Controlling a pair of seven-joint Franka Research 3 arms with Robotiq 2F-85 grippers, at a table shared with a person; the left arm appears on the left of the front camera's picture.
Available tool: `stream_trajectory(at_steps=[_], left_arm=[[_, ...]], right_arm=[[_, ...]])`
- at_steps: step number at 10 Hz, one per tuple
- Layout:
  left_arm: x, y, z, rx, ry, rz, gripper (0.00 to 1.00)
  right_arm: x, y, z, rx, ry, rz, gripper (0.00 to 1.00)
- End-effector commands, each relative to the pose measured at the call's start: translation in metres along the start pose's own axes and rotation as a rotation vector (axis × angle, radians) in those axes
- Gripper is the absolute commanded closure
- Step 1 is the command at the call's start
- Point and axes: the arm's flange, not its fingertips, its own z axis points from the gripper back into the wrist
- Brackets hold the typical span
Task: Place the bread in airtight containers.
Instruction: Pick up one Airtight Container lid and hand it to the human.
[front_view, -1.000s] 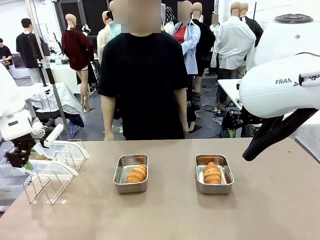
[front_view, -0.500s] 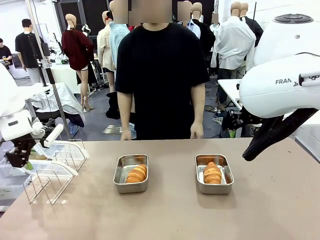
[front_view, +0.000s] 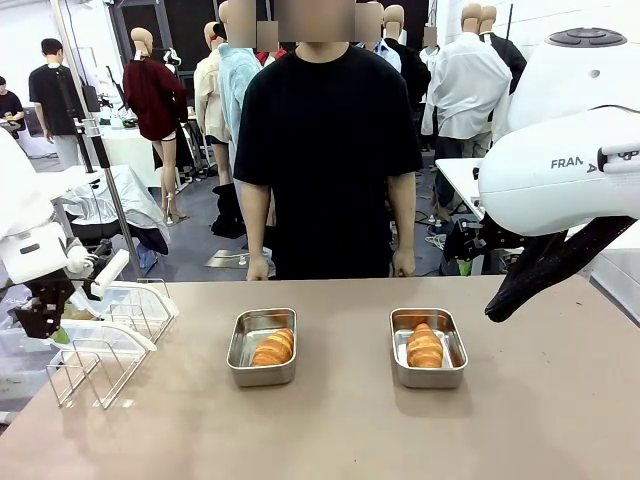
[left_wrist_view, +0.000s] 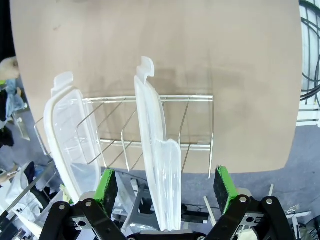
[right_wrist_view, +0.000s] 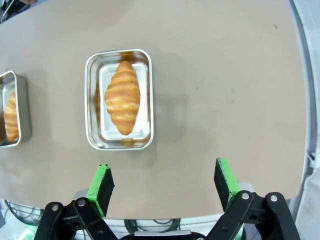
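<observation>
Left end effector (front_view: 40, 318): lower left of frame, jaws apart astride an upright lid (left_wrist_view: 155, 150) in the wire rack (front_view: 100, 365), pads clear of it; barely shifted over the last second.
Left container (front_view: 240, 345), right container (front_view: 400, 372): centre of worktop (front_view: 350, 430), unmoved, holding left bread (front_view: 273, 348) and right bread (front_view: 425, 346).
Person (front_view: 325, 150): has stepped to centre, upper frame.
Right end effector (right_wrist_view: 162, 182): jaws apart, empty.
Judgement: bread is placed; lidding remains.

Front view: fixed and raised at the near edge of the table (front_view: 340, 430), facing across toward the standing person (front_view: 325, 160). Left wrist view: close, aimed down over the wire rack (left_wrist_view: 185, 97), also at the front view's lower left. Right wrist view: higher, straight down, sharing 2 steel tubs (right_wrist_view: 144, 115) with the front view's centre.
</observation>
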Motion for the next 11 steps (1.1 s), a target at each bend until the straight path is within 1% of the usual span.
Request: stream_trajectory(at_steps=[1, 3, 6, 7, 8, 11], left_arm=[[-0.008, 0.014, -0.017, -0.03, -0.044, 0.008, 0.0], [-0.01, 0.019, -0.03, -0.049, -0.053, 0.025, 0.0], [-0.01, 0.021, -0.04, -0.036, -0.059, 0.065, 0.0], [-0.013, 0.022, -0.042, -0.036, -0.049, 0.084, 0.02], [-0.016, 0.023, -0.044, -0.043, -0.046, 0.085, 0.13], [-0.02, 0.024, -0.042, -0.063, -0.027, 0.067, 0.72]], right_arm=[[0.0, 0.0, 0.0, 0.001, 0.0, 0.002, 0.0], [0.0, 0.0, 0.0, 0.001, 0.0, 0.002, 0.0], [0.0, 0.0, 0.0, 0.001, 0.0, 0.002, 0.0], [0.0, 0.0, 0.0, 0.001, 0.0, 0.002, 0.0], [0.0, 0.0, 0.0, 0.001, 0.0, 0.002, 0.0], [0.0, 0.0, 0.0, 0.001, 0.0, 0.002, 0.0]])
